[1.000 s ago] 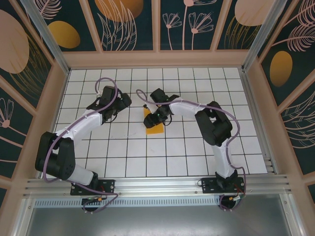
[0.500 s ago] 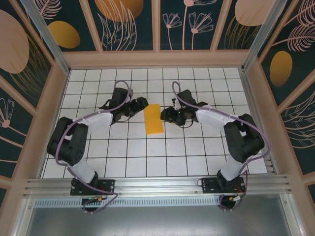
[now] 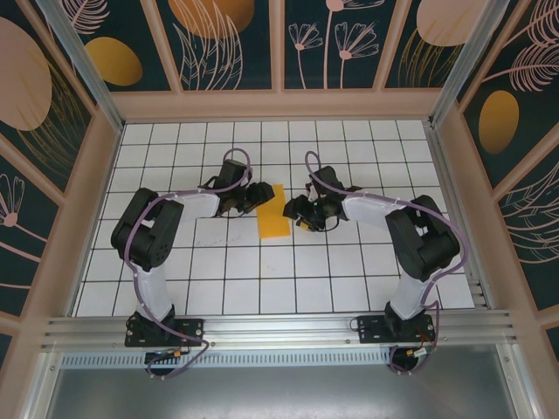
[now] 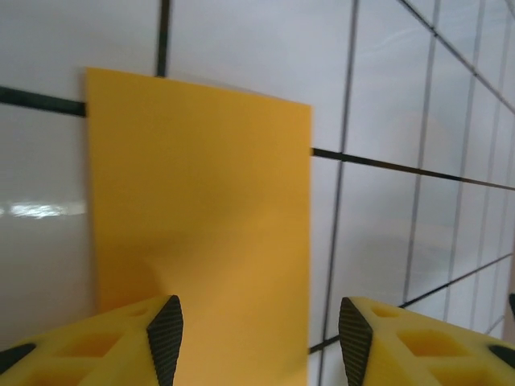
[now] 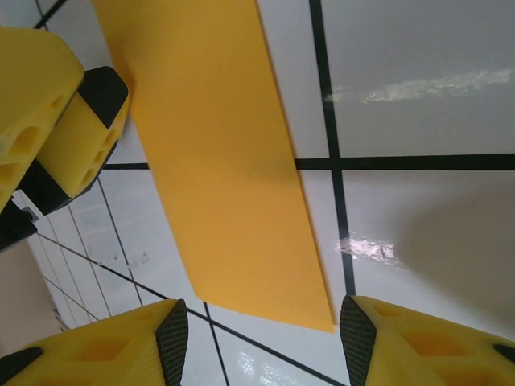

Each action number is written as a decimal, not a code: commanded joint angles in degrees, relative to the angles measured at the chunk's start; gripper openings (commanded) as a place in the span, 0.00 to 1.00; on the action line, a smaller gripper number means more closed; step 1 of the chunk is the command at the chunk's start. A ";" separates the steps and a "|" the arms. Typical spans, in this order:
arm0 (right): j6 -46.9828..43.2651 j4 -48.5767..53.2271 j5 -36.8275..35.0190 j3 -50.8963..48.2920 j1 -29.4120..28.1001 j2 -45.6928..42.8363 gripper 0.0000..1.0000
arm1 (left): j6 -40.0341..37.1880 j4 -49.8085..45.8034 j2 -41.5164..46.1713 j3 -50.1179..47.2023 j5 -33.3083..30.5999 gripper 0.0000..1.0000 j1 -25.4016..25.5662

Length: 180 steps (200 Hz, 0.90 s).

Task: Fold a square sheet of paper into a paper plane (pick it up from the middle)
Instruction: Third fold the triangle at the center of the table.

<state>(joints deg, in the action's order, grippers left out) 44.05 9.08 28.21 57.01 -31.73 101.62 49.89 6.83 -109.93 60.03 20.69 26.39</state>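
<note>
around: white tiled bench (image 3: 349, 279), dark floral walls (image 3: 367, 52)
paper (image 3: 274, 212): orange-yellow, smooth narrow rectangle, flat between grippers
left gripper (image 3: 255, 199): jaws apart, empty
right gripper (image 3: 297, 212): jaws apart, empty

The folded sheet of paper (image 3: 273, 212) lies flat at the middle of the tiled table (image 3: 262, 288). The left gripper (image 3: 254, 197) stands just beside its left edge and the right gripper (image 3: 298, 212) just beside its right edge, both with jaws apart. Toward the near and far edges, the tile rows are free.
</note>
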 commanded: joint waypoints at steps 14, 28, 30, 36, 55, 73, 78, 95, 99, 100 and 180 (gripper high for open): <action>0.10 1.54 1.69 1.30 -0.60 2.07 0.55 | -1.81 -4.05 -1.93 1.60 -3.62 0.57 0.33; -0.43 2.06 2.00 1.53 -0.92 2.59 0.54 | -1.51 -4.84 -2.48 1.54 -4.33 0.57 0.33; -0.49 2.07 2.11 1.57 -0.91 2.65 0.54 | -1.47 -4.88 -2.59 1.50 -4.40 0.57 0.33; -0.77 2.08 2.26 1.58 -1.10 2.71 0.54 | -1.22 -5.05 -2.73 1.50 -4.50 0.57 0.33; -1.23 1.92 2.94 1.61 -1.47 2.87 0.54 | -0.64 -5.54 -3.06 1.50 -4.87 0.57 0.33; -1.52 1.74 3.69 1.79 -1.71 3.24 0.53 | -0.32 -5.60 -3.39 1.41 -4.82 0.56 0.33; -1.51 1.56 3.86 1.79 -1.67 3.47 0.53 | -0.32 -5.64 -3.51 1.49 -4.78 0.56 0.33; -1.61 1.25 4.55 1.96 -1.93 4.07 0.53 | -0.18 -5.78 -3.63 1.50 -4.84 0.56 0.33; -1.60 1.17 4.72 2.10 -1.89 4.14 0.53 | -0.17 -5.75 -3.70 1.49 -4.87 0.56 0.33; -1.60 1.14 4.74 2.12 -1.91 4.17 0.53 | -0.15 -5.76 -3.71 1.49 -4.87 0.56 0.33; 1.49 -6.10 9.46 0.23 -1.80 4.07 0.44 | -0.05 -5.69 -3.65 1.32 -4.34 0.56 0.33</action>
<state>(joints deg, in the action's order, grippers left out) 44.01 6.22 35.68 57.98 -33.36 105.71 49.67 3.84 -111.07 61.52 17.74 26.65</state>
